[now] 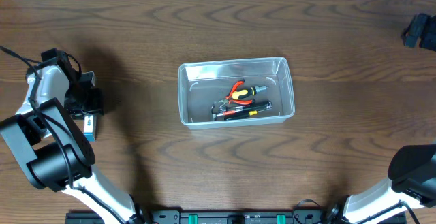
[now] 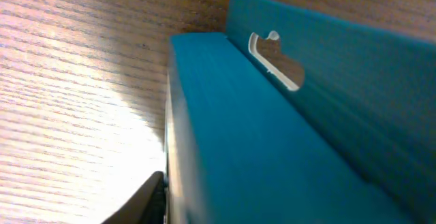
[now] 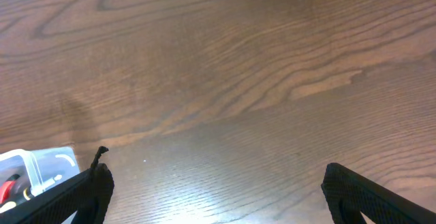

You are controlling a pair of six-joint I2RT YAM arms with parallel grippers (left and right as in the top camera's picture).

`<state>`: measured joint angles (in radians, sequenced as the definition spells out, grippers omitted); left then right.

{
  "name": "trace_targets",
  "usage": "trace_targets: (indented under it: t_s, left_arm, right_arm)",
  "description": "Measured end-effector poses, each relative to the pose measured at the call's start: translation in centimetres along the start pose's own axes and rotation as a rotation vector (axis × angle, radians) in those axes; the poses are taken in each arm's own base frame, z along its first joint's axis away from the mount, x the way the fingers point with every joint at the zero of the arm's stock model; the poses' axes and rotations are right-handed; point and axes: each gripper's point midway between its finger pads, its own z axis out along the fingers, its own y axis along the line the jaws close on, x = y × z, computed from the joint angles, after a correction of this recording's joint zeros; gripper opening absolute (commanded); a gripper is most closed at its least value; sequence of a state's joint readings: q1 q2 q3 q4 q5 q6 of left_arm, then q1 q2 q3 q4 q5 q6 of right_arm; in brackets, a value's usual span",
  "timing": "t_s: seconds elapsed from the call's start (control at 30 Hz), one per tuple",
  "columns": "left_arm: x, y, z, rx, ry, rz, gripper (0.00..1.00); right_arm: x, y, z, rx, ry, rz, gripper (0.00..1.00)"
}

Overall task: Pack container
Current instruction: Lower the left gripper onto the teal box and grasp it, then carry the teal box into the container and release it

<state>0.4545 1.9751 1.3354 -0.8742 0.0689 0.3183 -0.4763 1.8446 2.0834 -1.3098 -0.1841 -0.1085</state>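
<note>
At far left the left gripper (image 1: 88,107) is lowered at a small blue-and-white box (image 1: 90,126). In the wrist view only one dark finger (image 2: 139,200) is seen beside the box's smooth teal card face with its punched hang-hole, so whether the fingers are clamped on it cannot be told. Risk judged: the thin card could be crushed, or pushed along the slick wood-grain desk (image 1: 340,149), if pinched off-centre, and a box held by one edge could be twisted loose. Mid-desk the container (image 1: 181,94) is set upright: clear rigid plastic, rounded corners, raised rim. Red-handled pliers (image 1: 236,91) and other tools are already inside, so the box could be snagged on the rim or left propped on them. At right the right gripper (image 3: 216,178) is held over bare desk, fingers wide apart, nothing between.
</note>
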Motion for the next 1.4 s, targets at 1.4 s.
trace_targets:
  t_s: [1.4]
  left_arm:
    - [5.2,-30.6,-19.8,0.115,-0.542,1.151,0.06]
  right_arm:
    - [0.1,0.0,0.0,-0.001,0.006,0.001,0.99]
